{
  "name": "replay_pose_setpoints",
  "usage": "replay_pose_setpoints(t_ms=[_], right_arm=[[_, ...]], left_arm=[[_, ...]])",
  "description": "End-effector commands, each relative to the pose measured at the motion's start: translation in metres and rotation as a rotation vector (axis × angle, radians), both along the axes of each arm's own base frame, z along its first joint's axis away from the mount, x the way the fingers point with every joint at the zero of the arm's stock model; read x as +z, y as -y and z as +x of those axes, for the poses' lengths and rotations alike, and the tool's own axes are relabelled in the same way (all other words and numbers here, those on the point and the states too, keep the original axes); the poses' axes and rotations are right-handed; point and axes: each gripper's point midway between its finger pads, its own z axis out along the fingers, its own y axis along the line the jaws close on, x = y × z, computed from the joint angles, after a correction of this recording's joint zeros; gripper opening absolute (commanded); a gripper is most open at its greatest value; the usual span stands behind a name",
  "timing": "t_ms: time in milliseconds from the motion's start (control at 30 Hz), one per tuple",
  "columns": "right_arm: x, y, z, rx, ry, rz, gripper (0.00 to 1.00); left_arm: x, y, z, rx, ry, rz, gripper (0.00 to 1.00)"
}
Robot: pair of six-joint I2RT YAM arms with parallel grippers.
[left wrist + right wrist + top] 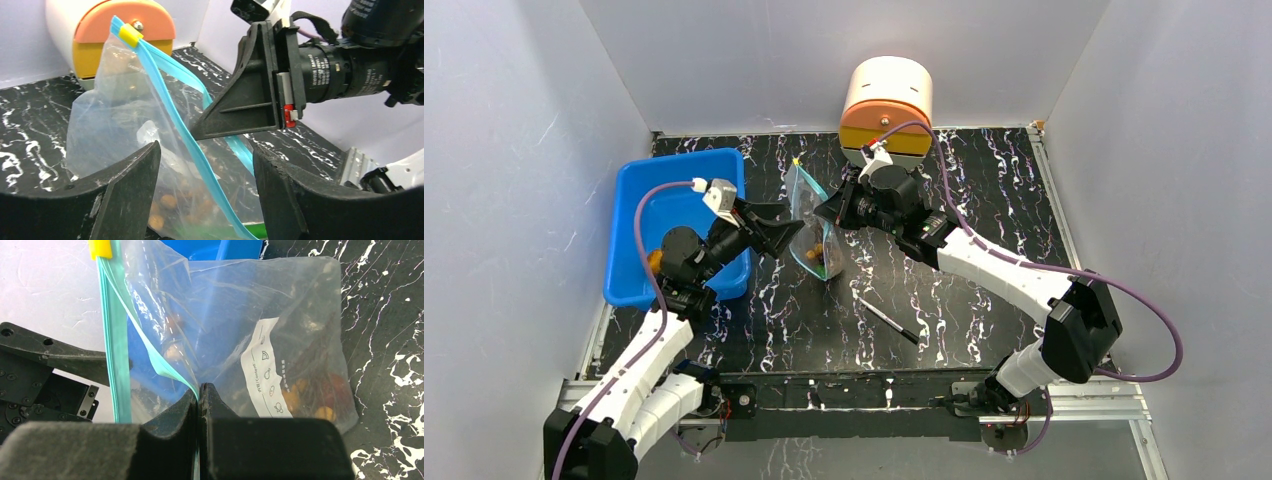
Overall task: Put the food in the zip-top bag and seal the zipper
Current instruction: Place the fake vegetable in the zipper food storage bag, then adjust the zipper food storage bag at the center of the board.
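Since the bag [810,215] is thin, limp and slick, it hangs upright mid-table from the right gripper [199,392], which is clamped, apparently on one lip of the zipper [166,100]. Light food [305,390] weights its bottom corner. With the left gripper [205,170] spread wide around the strip, pinch that stiffer strip, not the film.

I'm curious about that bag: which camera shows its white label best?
The right wrist view: the white label on the zip-top bag faces the lens, icons visible. The left wrist shows only a pale patch; from the top it is too small.
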Motion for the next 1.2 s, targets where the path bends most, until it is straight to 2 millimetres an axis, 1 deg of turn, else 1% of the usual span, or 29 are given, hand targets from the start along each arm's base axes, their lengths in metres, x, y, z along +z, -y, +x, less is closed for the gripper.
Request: replay_pose_setpoints(t_ms=[0,100,200,267,300,333,367,400,433,467,500,600,633,667,767,833,900,967,1067,1133,1167], right_arm=[[0.048,-0.004,0.001,0.014,0.102,0.084,0.00],[0.049,-0.006,-0.001,0.024,0.099,0.087,0.00],[0.052,-0.005,-0.001,0.020,0.090,0.091,0.00],[0.055,-0.006,-0.003,0.028,0.082,0.095,0.00],[0.057,-0.007,-0.004,0.036,0.079,0.101,0.00],[0.059,-0.007,-0.006,0.043,0.074,0.105,0.00],[0.061,-0.007,-0.009,0.051,0.067,0.110,0.00],[0.063,-0.006,-0.013,0.060,0.054,0.113,0.00],[0.066,-0.006,-0.016,0.067,0.044,0.115,0.00],[0.069,-0.004,-0.020,0.078,0.027,0.110,0.00],[0.073,-0.002,-0.025,0.089,0.016,0.102,0.00],[0.094,0.003,-0.037,0.137,0.004,0.118,0.00],[0.097,0.006,-0.038,0.141,-0.006,0.124,0.00],[0.097,0.010,-0.032,0.127,-0.014,0.120,0.00],[0.073,0.017,-0.012,0.096,-0.074,0.067,0.00],[0.059,0.013,-0.007,0.126,-0.120,0.072,0.00],[0.049,0.010,-0.002,0.140,-0.159,0.097,0.00],[0.044,0.007,0.000,0.165,-0.209,0.152,0.00],[0.041,0.002,0.001,0.219,-0.268,0.243,0.00],[0.041,0.001,-0.002,0.261,-0.312,0.302,0.00],[0.043,0.001,-0.004,0.275,-0.319,0.316,0.00]], left_arm=[[0.005,-0.011,0.009,0.073,0.045,0.120,0.67],[0.004,-0.009,0.014,0.062,0.026,0.154,0.67],[0.002,-0.005,0.013,0.033,0.013,0.160,0.67],[-0.004,-0.006,0.016,0.048,0.000,0.170,0.66],[-0.007,-0.007,0.017,0.051,-0.002,0.180,0.64],[-0.011,-0.006,0.017,0.045,-0.010,0.190,0.58],[-0.013,-0.006,0.017,0.036,-0.016,0.202,0.48],[-0.014,-0.005,0.016,0.028,-0.026,0.213,0.35],[-0.013,-0.006,0.016,0.035,-0.041,0.222,0.18],[-0.009,-0.009,0.018,0.054,-0.056,0.228,0.04],[-0.007,-0.014,0.019,0.082,-0.083,0.236,0.00],[0.010,-0.027,0.024,0.182,-0.152,0.218,0.00],[0.014,-0.028,0.025,0.196,-0.170,0.206,0.00],[0.020,-0.029,0.026,0.208,-0.192,0.191,0.00],[0.023,-0.025,0.026,0.202,-0.301,0.149,0.00],[0.025,-0.020,0.023,0.180,-0.372,0.120,0.00],[0.019,-0.020,0.023,0.197,-0.483,0.090,0.00],[0.007,-0.019,0.025,0.197,-0.571,0.108,0.00],[-0.019,-0.021,0.033,0.206,-0.659,0.137,0.00],[-0.031,-0.024,0.040,0.213,-0.704,0.152,0.00],[-0.031,-0.026,0.044,0.214,-0.713,0.148,0.00]])
